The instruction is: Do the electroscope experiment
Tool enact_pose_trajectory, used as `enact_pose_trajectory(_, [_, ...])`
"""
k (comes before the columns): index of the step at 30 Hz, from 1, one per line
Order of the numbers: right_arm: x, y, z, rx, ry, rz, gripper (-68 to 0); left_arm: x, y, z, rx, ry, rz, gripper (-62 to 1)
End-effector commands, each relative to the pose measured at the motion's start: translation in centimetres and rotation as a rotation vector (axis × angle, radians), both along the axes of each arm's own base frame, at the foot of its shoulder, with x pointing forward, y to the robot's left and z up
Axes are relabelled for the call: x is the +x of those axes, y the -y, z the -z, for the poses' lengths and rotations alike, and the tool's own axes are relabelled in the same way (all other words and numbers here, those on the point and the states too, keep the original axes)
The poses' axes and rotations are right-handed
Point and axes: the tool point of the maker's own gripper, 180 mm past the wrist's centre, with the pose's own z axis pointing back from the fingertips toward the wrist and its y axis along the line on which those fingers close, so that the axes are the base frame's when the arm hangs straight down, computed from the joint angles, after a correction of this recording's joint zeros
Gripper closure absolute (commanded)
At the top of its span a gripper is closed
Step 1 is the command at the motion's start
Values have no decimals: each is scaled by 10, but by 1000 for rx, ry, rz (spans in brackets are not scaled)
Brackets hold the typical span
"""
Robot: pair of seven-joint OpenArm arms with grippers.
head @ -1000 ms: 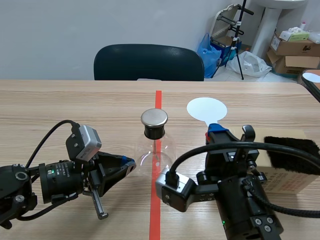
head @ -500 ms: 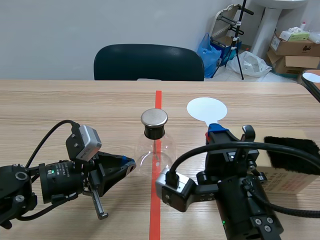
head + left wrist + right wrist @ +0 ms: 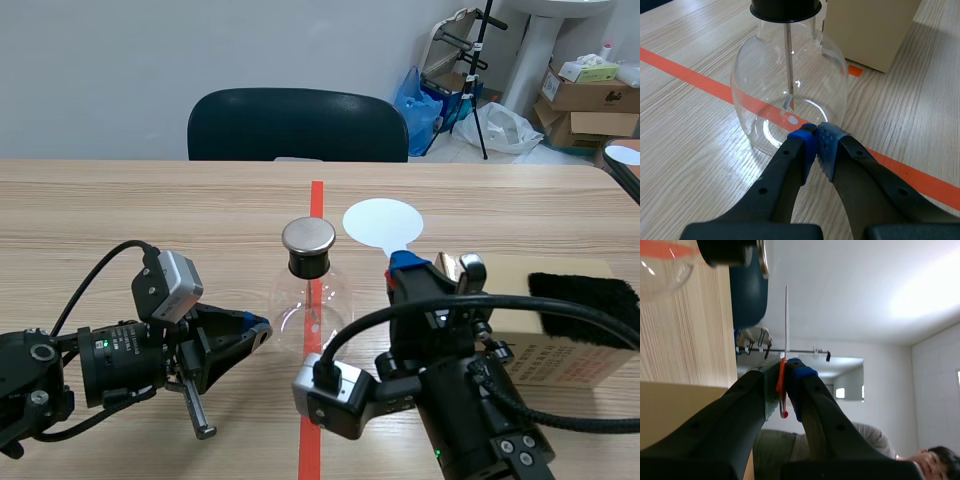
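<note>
Two arms over bench (image 3: 150,210): left end effector (image 3: 816,139) pinched together, tips at glass flask (image 3: 790,90); right end effector (image 3: 782,376) clamped on white disc paddle (image 3: 380,222), beside flask cap (image 3: 308,237)

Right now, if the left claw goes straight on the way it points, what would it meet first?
The glass flask: its round wall stands just ahead of the shut left claw, seemingly almost touching, though depth is unclear.

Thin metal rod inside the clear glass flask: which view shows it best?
Left wrist view: the rod hangs close up, foil leaves at its tip. Scene view shows it faintly; right wrist view misses it.
</note>
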Motion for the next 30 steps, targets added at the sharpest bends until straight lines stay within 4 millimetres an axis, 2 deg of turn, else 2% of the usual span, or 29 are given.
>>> enact_pose_trajectory(1, [3, 0, -6, -2, 28, -17, -9, 4, 0, -9, -23, 21, -5, -28])
enact_pose_trajectory(16, [-13, -37, -6, -9, 26, -249, -9, 4, 0, -9, -23, 21, -5, -27])
enact_pose_trajectory(30, [-12, -37, -6, -9, 29, -245, -9, 4, 0, -9, -24, 21, -5, -27])
